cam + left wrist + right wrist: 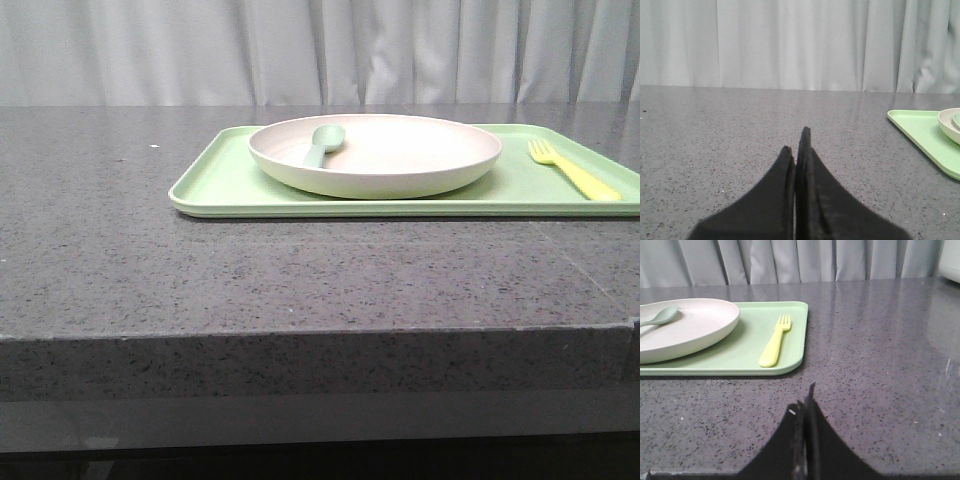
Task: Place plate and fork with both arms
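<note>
Plate [400, 160] rigid, light, slick; pinch its rim. Fork [775, 342] thin, light; grab handle. Left gripper [796, 145] and right gripper [807, 400] closed, empty.

Cream plate [400, 160], yellow fork [575, 172], grey-green spoon [324, 143], lt-green tray [215, 185], speckled grey table [200, 270].

Front view low across table, wrist views flanking, all share tray [230, 190]

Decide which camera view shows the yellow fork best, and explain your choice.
The right wrist view: the fork lies whole and close on the tray. The front view shows it at the frame edge; the left wrist view misses it.
</note>
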You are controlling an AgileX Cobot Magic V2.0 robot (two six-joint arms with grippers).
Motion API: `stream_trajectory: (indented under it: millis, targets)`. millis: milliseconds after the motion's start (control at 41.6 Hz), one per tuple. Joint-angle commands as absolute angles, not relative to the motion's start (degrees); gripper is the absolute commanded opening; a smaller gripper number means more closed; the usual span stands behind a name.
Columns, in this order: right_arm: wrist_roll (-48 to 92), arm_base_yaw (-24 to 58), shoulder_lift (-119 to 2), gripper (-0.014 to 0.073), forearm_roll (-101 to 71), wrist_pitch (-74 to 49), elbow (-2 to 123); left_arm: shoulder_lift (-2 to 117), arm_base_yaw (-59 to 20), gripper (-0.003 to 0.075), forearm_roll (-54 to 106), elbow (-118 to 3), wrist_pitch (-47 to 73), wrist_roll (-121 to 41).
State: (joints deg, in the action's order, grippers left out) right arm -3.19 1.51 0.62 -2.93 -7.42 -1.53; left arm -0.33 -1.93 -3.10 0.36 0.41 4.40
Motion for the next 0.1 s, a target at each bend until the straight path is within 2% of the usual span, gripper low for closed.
stream_trajectory:
  millis: [0, 72]
  targets:
    - [-2.45, 1.36, 1.68, -0.0066, -2.29, -2.38, -1.32, -1.48, -1.80, -0.0018, -2.75, 0.45, -4.31, 5.02]
    - [-2.45, 1.36, 1.68, -0.0066, -2.29, -2.38, -1.32, -1.48, -1.80, -0.0018, -2.75, 0.45, -4.31, 5.02]
